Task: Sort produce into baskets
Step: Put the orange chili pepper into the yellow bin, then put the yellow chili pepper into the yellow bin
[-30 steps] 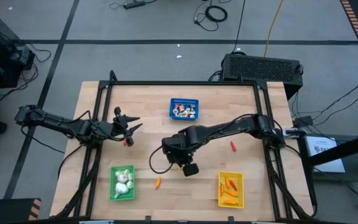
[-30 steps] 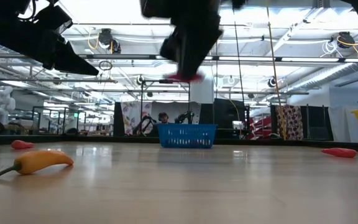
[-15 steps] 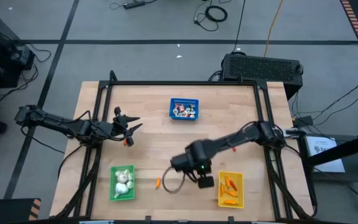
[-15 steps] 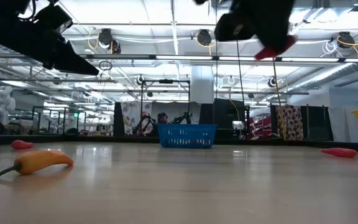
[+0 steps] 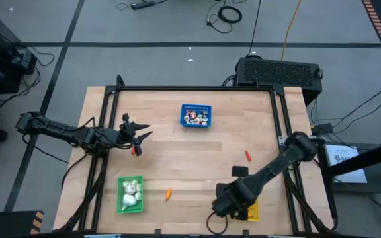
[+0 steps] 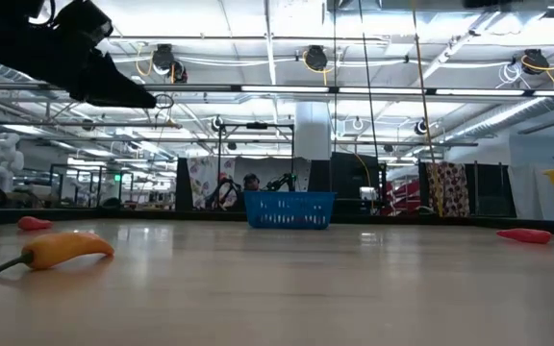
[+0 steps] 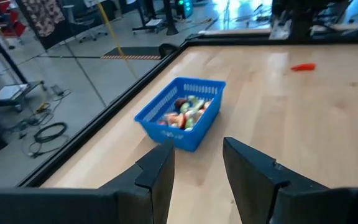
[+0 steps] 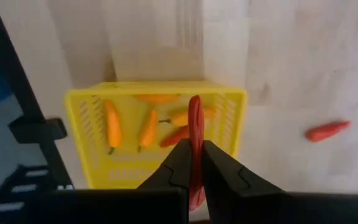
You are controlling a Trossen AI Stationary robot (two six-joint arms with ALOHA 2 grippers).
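Note:
My right gripper (image 5: 233,201) hangs over the yellow basket (image 8: 160,88) at the table's near right, shut on a red pepper stick (image 8: 194,121). Several orange and red sticks lie in that basket. My left gripper (image 5: 141,130) waits open above the table's left side, with nothing between its fingers (image 7: 160,174). The blue basket (image 5: 196,116) at the far middle holds small white-and-red pieces. White bulbs fill the green basket (image 5: 129,194) at the near left. Lying loose on the table are an orange pepper (image 5: 168,194), a red stick (image 5: 248,155) and a red piece (image 5: 136,150). My right gripper pinches the red pepper stick between its two fingers (image 8: 179,163), at a place along its length (image 8: 195,146). The fingers come from above, pointing down, and lie across the stick. The stick is lifted clear, over the yellow basket, its longer part reaching out beyond the fingers.
A black metal frame (image 5: 114,99) runs around the wooden tabletop. Bare wood lies between the blue basket and the near baskets. The right arm (image 5: 276,165) slants across the table's near right corner. In the low view the orange pepper (image 6: 61,248) lies nearest the camera.
My right gripper has carried the red pepper stick from the table's middle toward the near right corner, rising a little and rolling its wrist. It now stands over the yellow basket and has stayed shut on the stick.

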